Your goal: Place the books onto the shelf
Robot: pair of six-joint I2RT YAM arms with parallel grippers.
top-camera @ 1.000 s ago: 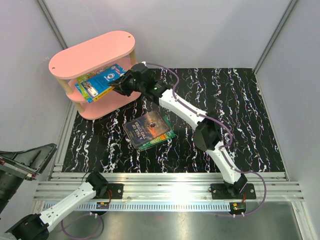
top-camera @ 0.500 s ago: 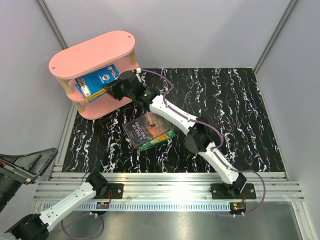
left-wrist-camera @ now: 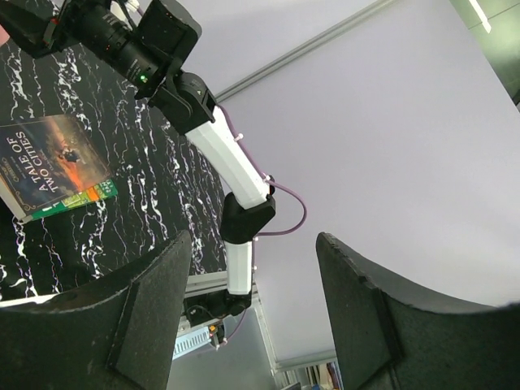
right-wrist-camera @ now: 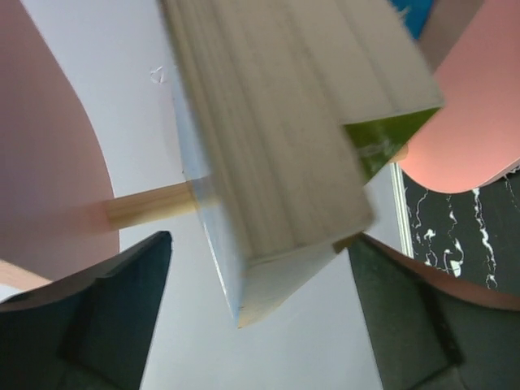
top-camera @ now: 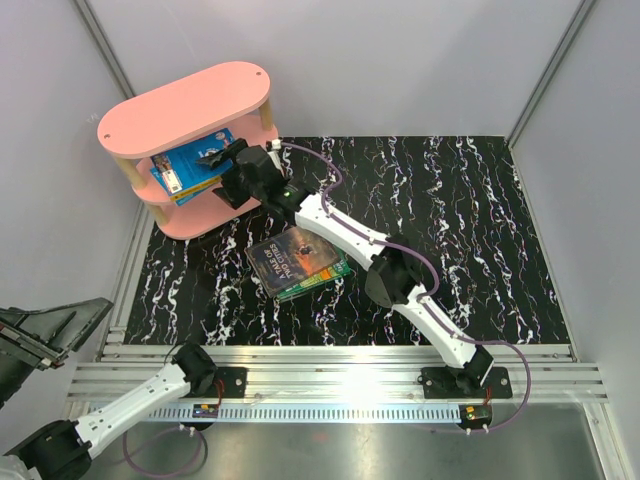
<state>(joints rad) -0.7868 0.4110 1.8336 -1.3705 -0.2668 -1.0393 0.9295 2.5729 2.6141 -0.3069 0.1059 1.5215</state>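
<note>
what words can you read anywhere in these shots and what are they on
"TALE OF TWO CITIES": cover of the dark book.
Blue book on the shelf: print too small to read.
Green book under the dark one: edge print too blurred.

The dark book (left-wrist-camera: 49, 158) lying on the tabletop (left-wrist-camera: 154, 162) carries the words "TALE OF TWO CITIES" in pale capitals across its cover, clearest in the left wrist view. The blue book (top-camera: 195, 160) on the shelf (top-camera: 185, 105) bears a white label whose print is too small to read.
</note>
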